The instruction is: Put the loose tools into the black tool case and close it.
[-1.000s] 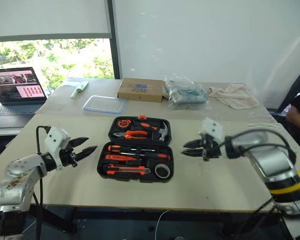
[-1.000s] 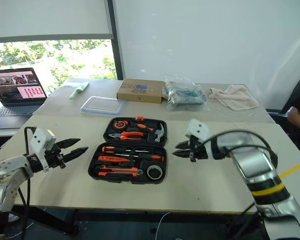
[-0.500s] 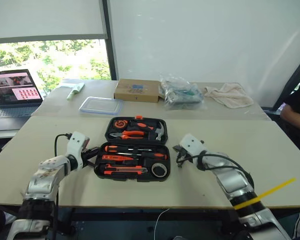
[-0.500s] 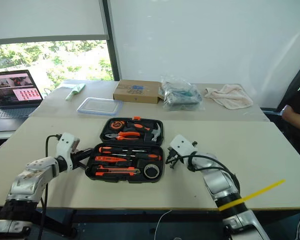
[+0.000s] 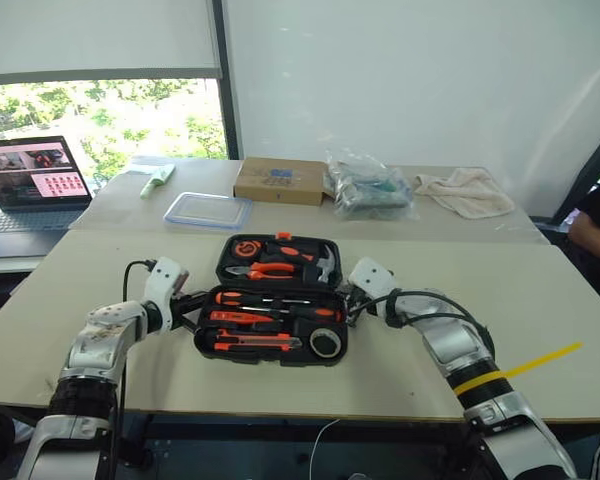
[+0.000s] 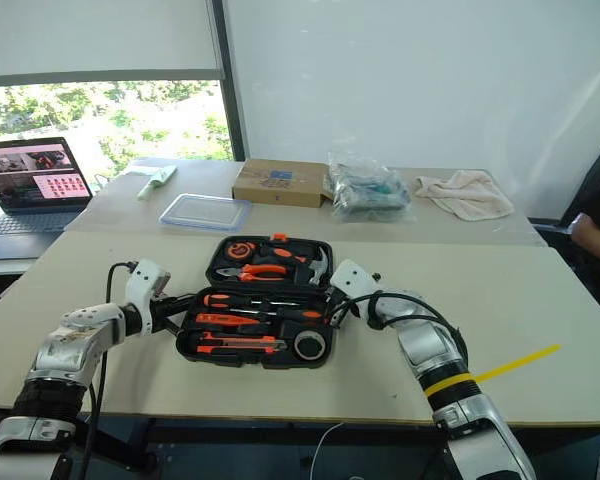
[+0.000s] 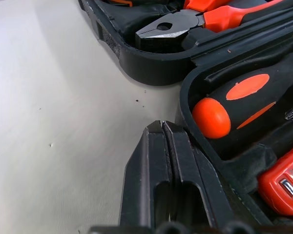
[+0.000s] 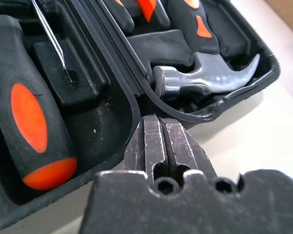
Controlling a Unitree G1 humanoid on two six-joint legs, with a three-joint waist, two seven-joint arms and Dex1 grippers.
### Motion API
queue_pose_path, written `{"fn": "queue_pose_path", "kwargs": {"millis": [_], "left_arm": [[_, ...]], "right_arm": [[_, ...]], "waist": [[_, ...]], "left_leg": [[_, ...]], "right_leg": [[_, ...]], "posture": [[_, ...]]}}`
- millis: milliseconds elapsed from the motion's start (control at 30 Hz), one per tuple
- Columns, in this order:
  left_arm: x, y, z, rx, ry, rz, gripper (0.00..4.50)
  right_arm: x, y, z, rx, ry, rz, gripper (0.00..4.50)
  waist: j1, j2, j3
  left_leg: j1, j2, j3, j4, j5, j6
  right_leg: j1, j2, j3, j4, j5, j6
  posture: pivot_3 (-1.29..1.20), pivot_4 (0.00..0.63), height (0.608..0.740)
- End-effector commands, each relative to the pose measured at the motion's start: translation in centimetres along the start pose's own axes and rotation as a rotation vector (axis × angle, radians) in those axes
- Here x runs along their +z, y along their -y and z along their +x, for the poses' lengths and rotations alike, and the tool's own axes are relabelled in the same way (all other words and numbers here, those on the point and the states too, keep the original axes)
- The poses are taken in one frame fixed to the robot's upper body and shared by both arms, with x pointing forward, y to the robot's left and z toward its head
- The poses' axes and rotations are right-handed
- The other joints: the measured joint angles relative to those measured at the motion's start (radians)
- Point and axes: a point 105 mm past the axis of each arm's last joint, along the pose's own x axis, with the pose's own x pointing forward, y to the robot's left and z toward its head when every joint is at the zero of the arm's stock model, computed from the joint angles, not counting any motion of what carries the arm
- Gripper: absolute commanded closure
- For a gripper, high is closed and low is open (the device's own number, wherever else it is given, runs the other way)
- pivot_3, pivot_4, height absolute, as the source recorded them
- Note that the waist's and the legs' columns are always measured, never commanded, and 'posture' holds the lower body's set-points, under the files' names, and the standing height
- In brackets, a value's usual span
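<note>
Both tools closed in beside the open, filled black tool case (image 5: 271,309)

A laptop (image 5: 25,190) and a person's arm (image 5: 598,232) are cut off by the edges; the bag's (image 5: 368,188) contents are unclear.

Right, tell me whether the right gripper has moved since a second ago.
Yes. The right gripper closed in on the black tool case, from well clear of its right side to right against its right edge.
</note>
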Motion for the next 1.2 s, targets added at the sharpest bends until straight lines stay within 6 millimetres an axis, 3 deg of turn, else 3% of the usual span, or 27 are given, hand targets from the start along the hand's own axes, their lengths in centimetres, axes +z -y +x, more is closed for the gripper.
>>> {"fn": "queue_pose_path", "kwargs": {"millis": [33,167,300,767,1033,1200], "left_arm": [[0.1,3.8,2.1,-0.186,0.002,0.037,4.41],[-0.5,6.4,2.8,-0.298,-0.016,0.055,4.41],[-0.9,7.7,3.1,-0.328,-0.018,0.050,4.41],[-0.1,10.9,4.2,-0.394,0.037,0.024,4.41],[0.4,8.9,4.2,-0.290,0.051,0.081,4.41],[1.2,8.8,4.8,-0.296,0.071,0.075,4.41]], "right_arm": [[1.5,-1.2,-0.1,0.092,0.050,-0.004,4.50],[0.4,-1.1,-1.7,0.117,0.011,-0.003,4.50],[-0.4,-0.8,-3.0,0.115,-0.018,-0.011,4.50],[-3.2,0.3,-6.2,0.072,-0.102,0.004,4.50],[-3.5,0.0,-6.5,0.075,-0.112,0.008,4.50],[-3.6,-1.1,-6.7,0.105,-0.114,0.036,4.50]], "waist": [[0.003,0.000,0.000],[0.012,0.001,-0.001],[0.016,0.002,-0.001],[0.026,0.002,-0.002],[0.025,0.002,-0.002],[0.025,0.002,-0.002]], "left_leg": [[0.000,0.000,0.000,0.000,0.000,0.000],[0.000,-0.001,0.000,0.000,0.000,0.001],[0.006,-0.001,0.000,0.000,-0.002,0.003],[0.013,-0.004,-0.007,0.000,-0.007,0.011],[0.014,-0.003,-0.009,0.000,-0.007,0.011],[0.014,-0.003,-0.010,0.000,-0.007,0.011]], "right_leg": [[0.000,0.000,0.000,0.000,0.000,0.000],[0.002,0.000,0.000,-0.001,0.000,0.000],[0.013,0.000,-0.001,-0.007,-0.002,0.003],[0.028,-0.004,-0.001,-0.014,-0.003,0.007],[0.028,-0.003,0.000,-0.014,-0.003,0.008],[0.028,-0.003,0.000,-0.014,-0.003,0.008]], "posture": [[0.00,0.150,0.740],[0.00,0.150,0.740],[0.00,0.150,0.740],[0.00,0.150,0.740],[0.00,0.150,0.740],[0.00,0.150,0.740]]}}
